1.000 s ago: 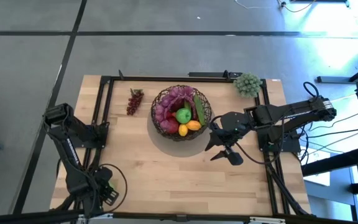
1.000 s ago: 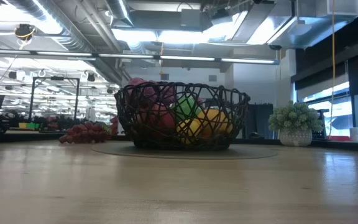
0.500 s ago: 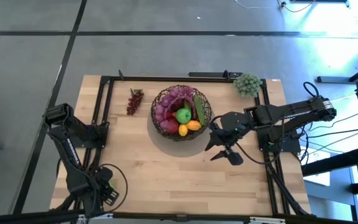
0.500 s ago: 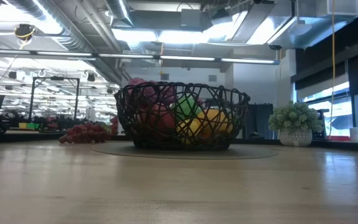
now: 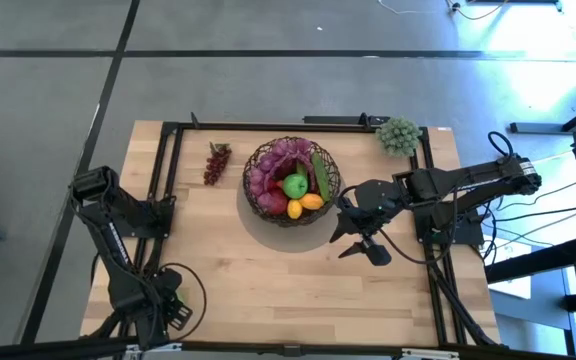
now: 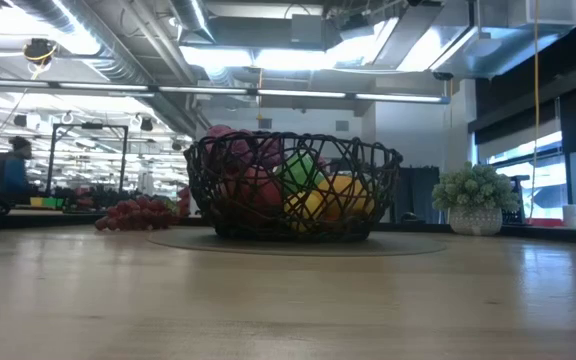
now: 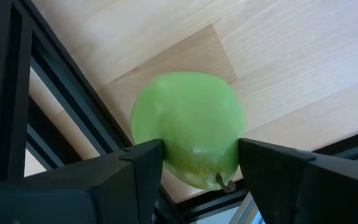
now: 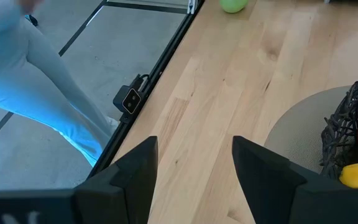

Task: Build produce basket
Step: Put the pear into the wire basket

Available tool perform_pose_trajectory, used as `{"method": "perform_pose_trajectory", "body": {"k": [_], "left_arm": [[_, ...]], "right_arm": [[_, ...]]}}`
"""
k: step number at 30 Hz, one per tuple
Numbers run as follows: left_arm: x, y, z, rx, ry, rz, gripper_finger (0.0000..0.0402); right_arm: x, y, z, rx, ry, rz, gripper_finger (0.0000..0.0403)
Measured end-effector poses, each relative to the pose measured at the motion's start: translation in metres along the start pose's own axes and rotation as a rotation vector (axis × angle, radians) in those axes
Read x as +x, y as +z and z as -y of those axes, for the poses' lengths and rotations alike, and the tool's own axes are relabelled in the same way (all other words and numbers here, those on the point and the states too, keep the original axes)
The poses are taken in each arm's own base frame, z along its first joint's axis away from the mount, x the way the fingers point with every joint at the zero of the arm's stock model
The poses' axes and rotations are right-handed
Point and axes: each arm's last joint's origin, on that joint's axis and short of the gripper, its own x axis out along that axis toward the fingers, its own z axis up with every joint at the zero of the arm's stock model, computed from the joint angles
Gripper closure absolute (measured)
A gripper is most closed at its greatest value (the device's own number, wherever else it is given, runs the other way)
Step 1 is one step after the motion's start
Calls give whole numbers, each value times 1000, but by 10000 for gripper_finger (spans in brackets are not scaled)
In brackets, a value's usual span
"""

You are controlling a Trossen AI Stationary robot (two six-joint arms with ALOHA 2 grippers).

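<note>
The dark woven wire basket (image 5: 291,180) (image 6: 293,187) stands at the table's far middle on a round grey mat. It holds produce: purple grapes, a red apple, a green apple, a lemon and a green cucumber. A second grape bunch (image 5: 215,163) (image 6: 138,213) lies on the table left of the basket. At the near left corner my left gripper (image 5: 170,300) (image 7: 201,162) points down, shut on a green apple (image 7: 188,124). My right gripper (image 5: 360,243) (image 8: 194,168) hangs open above the table, right of the basket, with nothing between its fingers. My left gripper pinches the green apple between its two fingers, one on each side (image 7: 166,155), near the stem end. The fingers come from above, pointing down. The apple is over the table's near left corner, beside the black frame rail; whether it rests on the wood I cannot tell.
A pale green bumpy cluster in a white pot (image 5: 399,135) (image 6: 476,200) stands at the far right corner. A black frame rail (image 5: 168,190) runs around the table's edges. Bare wood (image 5: 288,280) lies between the basket and the near edge.
</note>
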Motion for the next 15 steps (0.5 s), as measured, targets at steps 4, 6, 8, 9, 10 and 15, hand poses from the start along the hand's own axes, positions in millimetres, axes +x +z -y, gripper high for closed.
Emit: {"method": "perform_pose_trajectory", "body": {"k": [4, 6, 8, 9, 10, 15], "left_arm": [[0, 0, 0, -2, -1, 0, 229], [0, 0, 0, -1, -1, 1, 231], [0, 0, 0, -1, 0, 0, 232], [0, 0, 0, -1, 1, -1, 232], [0, 0, 0, -1, 3, -4, 232], [0, 0, 0, 0, 9, -10, 233]], "right_arm": [[0, 0, 0, 0, 0, 0, 196], [0, 0, 0, 0, 0, 0, 196], [0, 0, 0, 0, 0, 0, 196], [0, 0, 0, 0, 0, 0, 196], [0, 0, 0, 0, 0, 0, 196], [0, 0, 0, 0, 0, 0, 196]]}}
